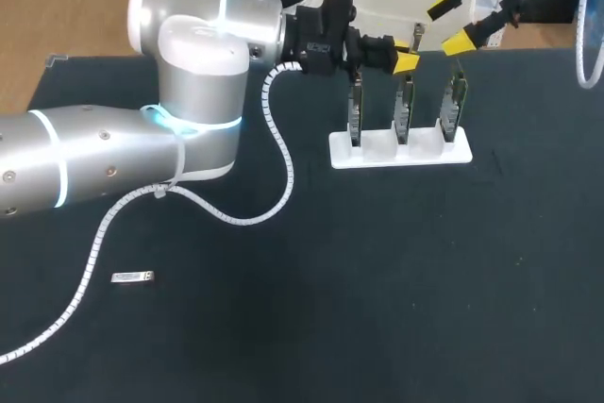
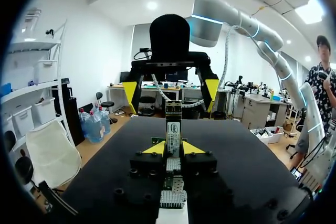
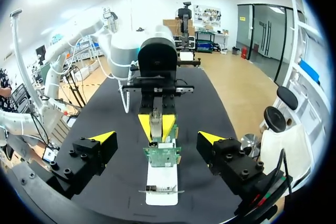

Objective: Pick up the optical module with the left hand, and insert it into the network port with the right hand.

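Left hand pinches the module by its sides; right hand stands wide. Probably light, stiff, slick metal: grip its flat flanks

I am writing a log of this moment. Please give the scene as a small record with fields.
left end effector: shut on module, at top of middle board
right end effector: open, empty, above the right board
rack: white, holds three upright boards
second module: lies on table, apart from rack
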{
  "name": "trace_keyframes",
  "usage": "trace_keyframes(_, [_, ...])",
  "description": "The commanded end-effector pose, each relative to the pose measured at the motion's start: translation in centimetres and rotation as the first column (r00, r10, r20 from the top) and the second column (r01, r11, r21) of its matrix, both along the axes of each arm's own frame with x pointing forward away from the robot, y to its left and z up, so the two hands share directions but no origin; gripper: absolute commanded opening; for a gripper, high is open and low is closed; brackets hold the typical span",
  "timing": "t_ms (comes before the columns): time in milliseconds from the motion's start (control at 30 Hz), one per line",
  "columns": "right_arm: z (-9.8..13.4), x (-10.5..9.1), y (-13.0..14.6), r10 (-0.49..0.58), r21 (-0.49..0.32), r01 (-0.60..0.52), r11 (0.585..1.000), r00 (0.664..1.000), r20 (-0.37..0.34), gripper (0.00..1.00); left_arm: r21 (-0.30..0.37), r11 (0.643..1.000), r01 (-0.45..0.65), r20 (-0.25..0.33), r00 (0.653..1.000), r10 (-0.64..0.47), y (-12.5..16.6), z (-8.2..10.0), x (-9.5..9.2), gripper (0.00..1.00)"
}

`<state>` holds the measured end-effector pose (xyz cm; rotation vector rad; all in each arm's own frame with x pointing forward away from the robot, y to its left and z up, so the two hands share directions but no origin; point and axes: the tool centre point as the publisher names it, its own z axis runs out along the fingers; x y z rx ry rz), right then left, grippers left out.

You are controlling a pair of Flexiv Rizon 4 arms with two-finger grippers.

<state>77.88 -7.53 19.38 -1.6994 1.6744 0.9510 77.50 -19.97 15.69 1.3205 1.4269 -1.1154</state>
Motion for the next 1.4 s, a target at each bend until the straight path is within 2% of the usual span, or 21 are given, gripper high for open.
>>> trace_keyframes(33, [0.2, 0.1, 0.6, 0.013, 0.006, -0.013, 1.0, 1.0, 0.0, 1.0, 0.003, 1.0, 0.004, -0.002, 1.0, -0.004, -0.1, 0.0, 0.3, 0.0])
trace_keyframes(500, [0.8, -0.4, 2.0, 0.01, 0.044, -0.01, 0.999, 1.0, 0.0, 1.0, 0.003, 1.0, 0.004, -0.002, 1.0, -0.004, -0.1, 0.0, 0.3, 0.0])
trace_keyframes(1400, [0.4, -0.7, 3.0, -0.013, 0.035, 0.014, 0.999, 1.0, -0.015, 1.0, 0.003, 1.0, 0.004, -0.002, 1.0, -0.004, -0.1, 0.0, 0.3, 0.0])
